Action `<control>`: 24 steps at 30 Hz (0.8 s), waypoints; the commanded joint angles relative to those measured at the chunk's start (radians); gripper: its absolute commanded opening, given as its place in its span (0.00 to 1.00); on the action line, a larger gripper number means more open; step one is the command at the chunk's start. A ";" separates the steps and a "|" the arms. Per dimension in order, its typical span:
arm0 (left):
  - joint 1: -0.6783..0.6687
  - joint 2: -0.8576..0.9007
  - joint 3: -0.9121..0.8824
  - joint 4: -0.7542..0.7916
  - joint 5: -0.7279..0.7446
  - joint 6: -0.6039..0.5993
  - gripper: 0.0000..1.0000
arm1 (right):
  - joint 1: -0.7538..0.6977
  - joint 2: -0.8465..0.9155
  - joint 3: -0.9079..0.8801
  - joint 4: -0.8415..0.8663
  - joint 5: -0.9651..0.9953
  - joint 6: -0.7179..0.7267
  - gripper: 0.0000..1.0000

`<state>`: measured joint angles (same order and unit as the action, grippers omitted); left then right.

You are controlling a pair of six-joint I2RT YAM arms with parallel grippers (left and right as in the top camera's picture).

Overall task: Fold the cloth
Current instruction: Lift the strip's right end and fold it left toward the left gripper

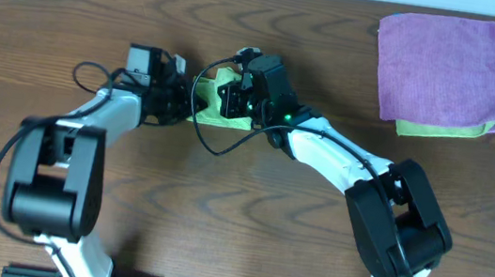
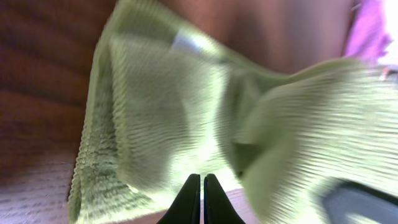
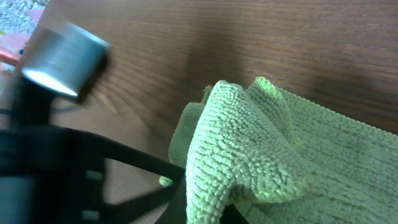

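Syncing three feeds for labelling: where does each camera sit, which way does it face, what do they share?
Overhead: fixed above the table, looking straight down; both arms, left gripper and right gripper meeting at the cloth.
Left wrist: on the left arm, looking along its shut fingertips at the blurred cloth.
Right wrist: on the right arm, looking down at the bunched cloth; own fingers hidden.
Shared: all three show the cloth; overhead and left wrist both catch the purple towel.

Lime-green terry cloth (image 1: 208,109) is held crumpled above mid-table (image 1: 75,4) by both grippers, bunching into thick folds, 1 white tag (image 2: 186,43) showing.
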<state>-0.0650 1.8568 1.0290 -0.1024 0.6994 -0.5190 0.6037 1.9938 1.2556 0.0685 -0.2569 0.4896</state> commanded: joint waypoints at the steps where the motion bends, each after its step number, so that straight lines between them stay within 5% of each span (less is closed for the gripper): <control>1: 0.029 -0.068 0.003 -0.007 -0.005 0.019 0.06 | 0.007 0.013 0.021 0.008 0.018 -0.016 0.01; 24: 0.159 -0.111 0.003 -0.092 -0.053 0.051 0.06 | 0.063 0.135 0.088 0.061 0.018 -0.011 0.03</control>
<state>0.0898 1.7580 1.0290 -0.1844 0.6537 -0.4919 0.6525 2.1075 1.3174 0.1219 -0.2424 0.4892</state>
